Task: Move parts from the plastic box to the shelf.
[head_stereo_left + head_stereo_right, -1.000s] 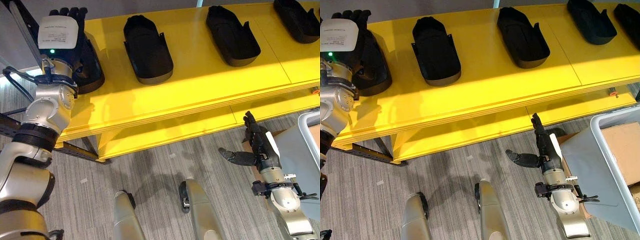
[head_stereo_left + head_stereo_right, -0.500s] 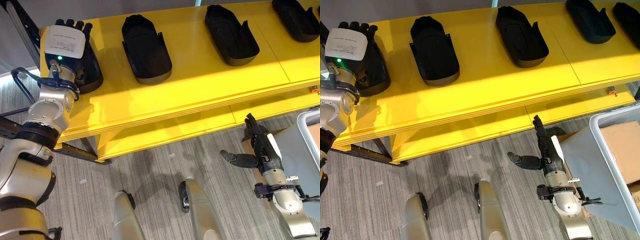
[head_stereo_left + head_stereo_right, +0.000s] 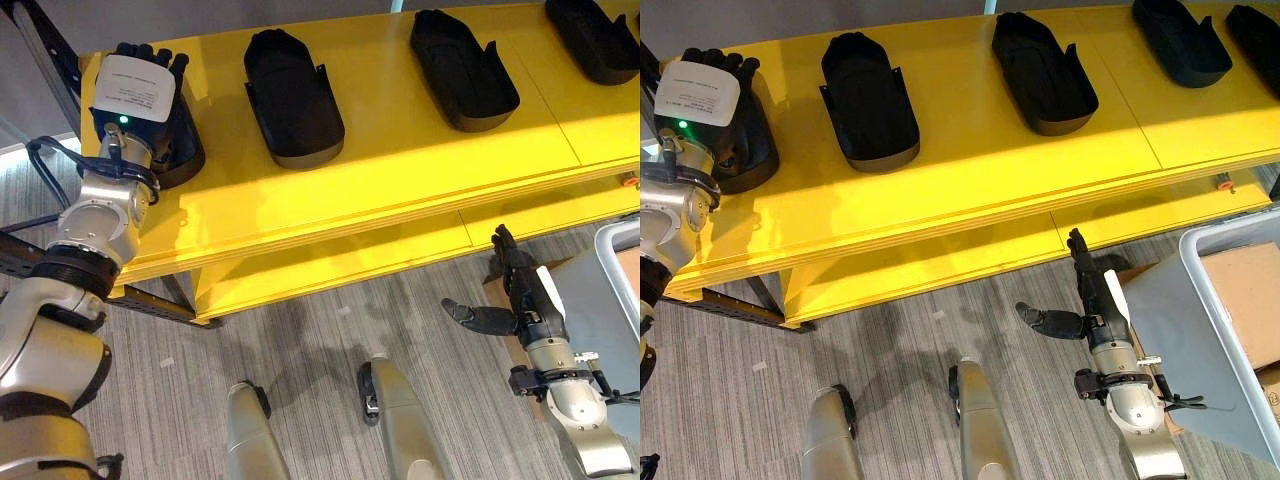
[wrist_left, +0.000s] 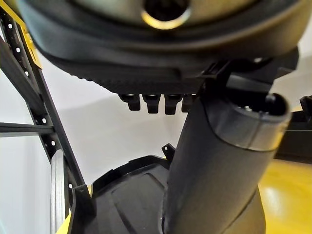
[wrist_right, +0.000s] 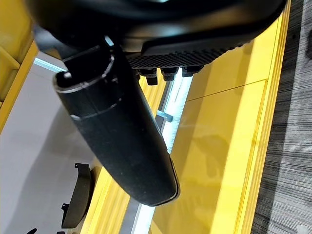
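Note:
Several black moulded parts lie in a row on the yellow shelf (image 3: 400, 170). My left hand (image 3: 133, 88) hovers over the leftmost part (image 3: 180, 150) at the shelf's left end, fingers relaxed and open. The left wrist view shows the thumb (image 4: 219, 170) above that part's hollow (image 4: 126, 195), with nothing pinched. My right hand (image 3: 1095, 300) hangs low over the floor, in front of the shelf's lower board, open and empty, with the thumb (image 5: 117, 131) spread out. The grey plastic box (image 3: 1185, 340) stands just to its right.
Further parts lie at the shelf's middle (image 3: 293, 100), right of that (image 3: 463, 72), and at the far right (image 3: 595, 35). A dark rack post (image 4: 29, 97) stands at the shelf's left end. Brown cardboard (image 3: 1245, 300) lies in the box.
My left hand has sunk a little, while the leftmost part stays put. The right hand has hardly moved.

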Controlling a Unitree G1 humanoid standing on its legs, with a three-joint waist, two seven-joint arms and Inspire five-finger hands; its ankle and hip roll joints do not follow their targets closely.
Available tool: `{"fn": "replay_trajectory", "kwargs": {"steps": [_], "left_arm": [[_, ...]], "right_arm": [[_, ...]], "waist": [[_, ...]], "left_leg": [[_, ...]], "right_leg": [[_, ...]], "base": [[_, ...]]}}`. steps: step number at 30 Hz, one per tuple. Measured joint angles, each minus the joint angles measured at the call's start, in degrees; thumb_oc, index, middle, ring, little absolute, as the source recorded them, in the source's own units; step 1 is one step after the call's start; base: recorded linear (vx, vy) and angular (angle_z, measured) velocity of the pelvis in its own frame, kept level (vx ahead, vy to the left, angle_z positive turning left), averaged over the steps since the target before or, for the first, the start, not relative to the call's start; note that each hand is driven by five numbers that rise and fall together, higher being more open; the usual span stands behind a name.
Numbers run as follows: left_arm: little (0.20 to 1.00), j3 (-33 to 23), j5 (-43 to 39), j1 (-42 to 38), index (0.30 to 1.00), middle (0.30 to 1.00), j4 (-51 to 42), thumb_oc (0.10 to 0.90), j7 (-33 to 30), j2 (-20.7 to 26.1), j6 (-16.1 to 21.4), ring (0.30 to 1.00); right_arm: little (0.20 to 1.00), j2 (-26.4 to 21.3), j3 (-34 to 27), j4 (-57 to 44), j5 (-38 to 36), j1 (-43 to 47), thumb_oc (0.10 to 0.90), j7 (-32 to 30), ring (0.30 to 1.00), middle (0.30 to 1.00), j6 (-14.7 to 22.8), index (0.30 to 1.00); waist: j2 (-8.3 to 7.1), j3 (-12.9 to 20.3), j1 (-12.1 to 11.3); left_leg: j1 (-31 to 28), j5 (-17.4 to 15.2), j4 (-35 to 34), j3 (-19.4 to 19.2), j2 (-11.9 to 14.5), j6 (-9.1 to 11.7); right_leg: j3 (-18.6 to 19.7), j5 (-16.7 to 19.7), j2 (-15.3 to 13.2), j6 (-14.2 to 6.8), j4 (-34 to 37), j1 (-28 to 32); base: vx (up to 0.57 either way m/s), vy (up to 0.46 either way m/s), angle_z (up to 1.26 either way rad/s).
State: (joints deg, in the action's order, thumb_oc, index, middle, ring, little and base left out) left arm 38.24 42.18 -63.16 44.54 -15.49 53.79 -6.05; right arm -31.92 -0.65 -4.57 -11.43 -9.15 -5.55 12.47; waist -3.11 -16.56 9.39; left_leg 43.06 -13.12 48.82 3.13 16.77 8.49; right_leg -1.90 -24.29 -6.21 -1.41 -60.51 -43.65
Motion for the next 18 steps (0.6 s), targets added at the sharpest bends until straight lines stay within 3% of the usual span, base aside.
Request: {"fn": "replay_trajectory", "kwargs": {"steps": [18], "left_arm": [[1.000, -0.4, 4.4, 4.1, 1.000, 1.000, -4.7, 0.900, 0.0, 3.6, 1.4, 1.000]], "right_arm": [[1.000, 0.0, -0.1, -0.1, 0.1, -0.1, 0.900, -0.5, 1.000, 1.000, 0.5, 1.000]], "waist": [[-0.02, -0.1, -0.3]], "left_leg": [[0.0, 0.0, 0.0, 0.0, 0.0, 0.0]], "right_leg": [[0.0, 0.0, -0.1, 0.0, 0.0, 0.0]], "base": [[0.00, 0.000, 0.00]]}}
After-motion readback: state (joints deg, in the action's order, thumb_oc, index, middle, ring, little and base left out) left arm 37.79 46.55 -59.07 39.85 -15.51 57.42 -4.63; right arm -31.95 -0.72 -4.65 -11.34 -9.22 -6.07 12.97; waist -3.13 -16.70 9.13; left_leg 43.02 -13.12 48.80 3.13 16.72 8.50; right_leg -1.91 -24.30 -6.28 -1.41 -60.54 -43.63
